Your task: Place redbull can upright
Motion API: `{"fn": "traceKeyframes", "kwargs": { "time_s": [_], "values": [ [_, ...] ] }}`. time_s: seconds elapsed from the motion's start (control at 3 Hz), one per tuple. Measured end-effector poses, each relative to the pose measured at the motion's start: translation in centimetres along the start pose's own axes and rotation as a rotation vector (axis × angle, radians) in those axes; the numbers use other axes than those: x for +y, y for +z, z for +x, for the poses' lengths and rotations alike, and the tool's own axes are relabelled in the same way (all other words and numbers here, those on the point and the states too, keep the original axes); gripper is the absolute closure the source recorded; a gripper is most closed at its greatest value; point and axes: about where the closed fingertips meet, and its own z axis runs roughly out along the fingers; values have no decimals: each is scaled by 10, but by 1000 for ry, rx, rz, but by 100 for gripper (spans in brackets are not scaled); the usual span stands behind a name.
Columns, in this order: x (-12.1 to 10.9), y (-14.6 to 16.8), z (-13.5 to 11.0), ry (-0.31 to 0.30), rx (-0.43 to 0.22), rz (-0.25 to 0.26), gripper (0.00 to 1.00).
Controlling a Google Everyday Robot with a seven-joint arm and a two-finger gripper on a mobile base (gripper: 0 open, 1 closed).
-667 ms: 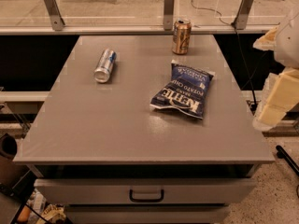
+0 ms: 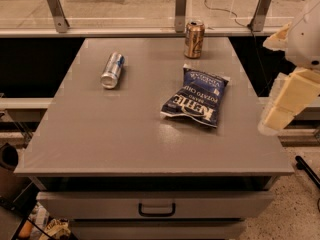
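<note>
The redbull can (image 2: 112, 70), slim and silver with blue markings, lies on its side on the left back part of the grey table (image 2: 125, 139), its shiny top facing the front. My gripper (image 2: 274, 120), cream-coloured, hangs at the right edge of the view, just off the table's right side and level with its middle. It is far to the right of the can and touches nothing.
A wider gold-brown can (image 2: 194, 39) stands upright at the table's back edge. A dark blue chips bag (image 2: 196, 97) lies right of centre, between the redbull can and the gripper. A rail with metal brackets (image 2: 180, 9) runs behind the table. A drawer with a handle (image 2: 156, 210) sits below the front edge.
The gripper has edged slightly left towards the table's right side. The cans and the bag have not moved.
</note>
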Motion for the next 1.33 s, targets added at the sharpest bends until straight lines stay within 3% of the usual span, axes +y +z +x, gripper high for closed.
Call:
{"fn": "traceKeyframes", "kwargs": {
  "time_s": [0.67, 1.0, 1.33],
  "values": [
    [8, 10, -60, 115, -285, 1, 0],
    [-8, 14, -83, 224, -442, 10, 0],
    [-39, 3, -92, 324, -512, 27, 0]
  ]
}}
